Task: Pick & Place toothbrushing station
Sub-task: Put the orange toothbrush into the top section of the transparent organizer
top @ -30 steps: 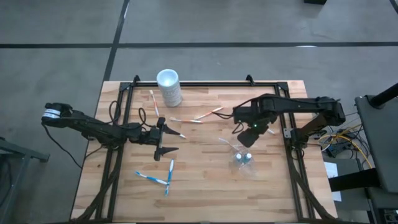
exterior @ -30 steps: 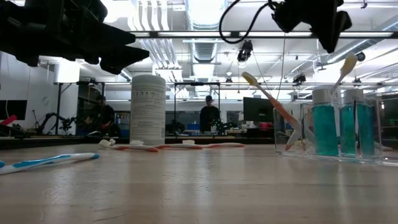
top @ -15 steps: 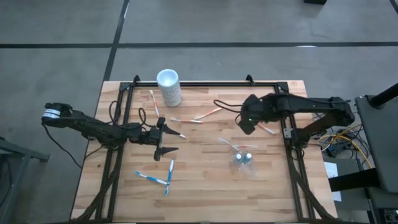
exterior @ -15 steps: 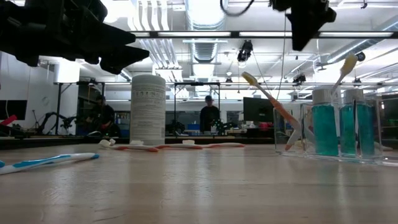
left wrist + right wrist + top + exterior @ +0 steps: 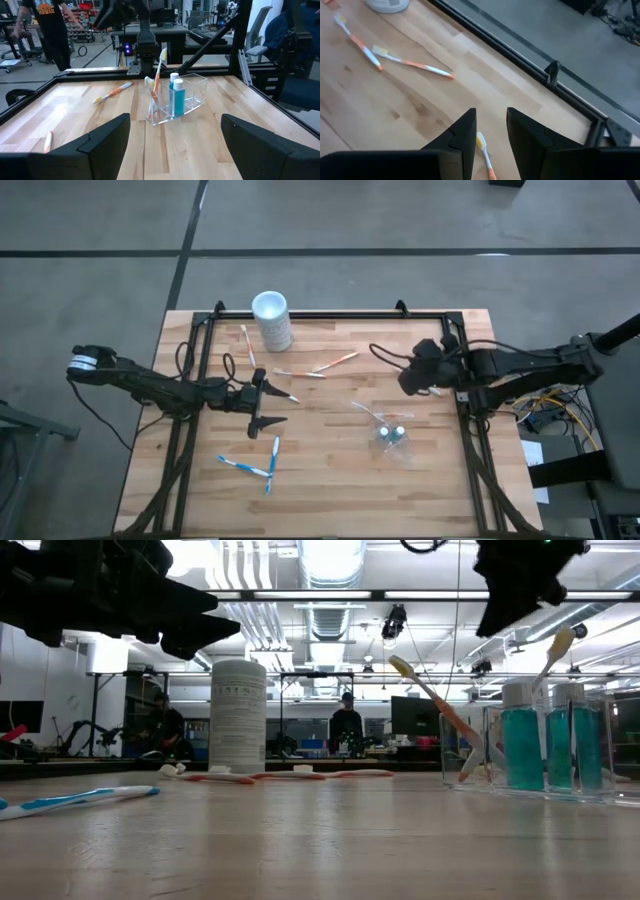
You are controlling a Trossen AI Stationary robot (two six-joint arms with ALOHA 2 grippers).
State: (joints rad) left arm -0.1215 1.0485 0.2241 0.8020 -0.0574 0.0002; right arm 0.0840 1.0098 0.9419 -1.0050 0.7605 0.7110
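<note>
Workshop room behind; wooden bench (image 5: 330,480) under inspection.

**Step in hand:** loading loose brushes into the toothbrushing station (image 5: 392,436). The station, a clear holder, stands on the right half of the bench, nearer the front edge. The right hand (image 5: 408,380) hangs well above the bench, beyond the station. Its fingers are a narrow gap apart with nothing between them. Directly below lies an orange-and-white toothbrush (image 5: 484,150). The left hand (image 5: 268,406) waits mid-bench with its fingers spread wide and empty.

**Next move, as judged:** lower the right hand onto that brush, fingers square across the thin handle, close, lift, and carry it to the station.

**Count:**
- Station: one, holding two brushes and two teal capped bottles (image 5: 520,735).
- White cup (image 5: 271,320): one, at the far edge.
- Orange-and-white brushes loose: four certain, namely the one under the right hand, one by the cup (image 5: 247,345), and two meeting mid-bench (image 5: 318,368). A possible fifth beside the left hand cannot be confirmed.
- Blue-and-white brushes (image 5: 245,467): at least two, crossed near the front left.
</note>
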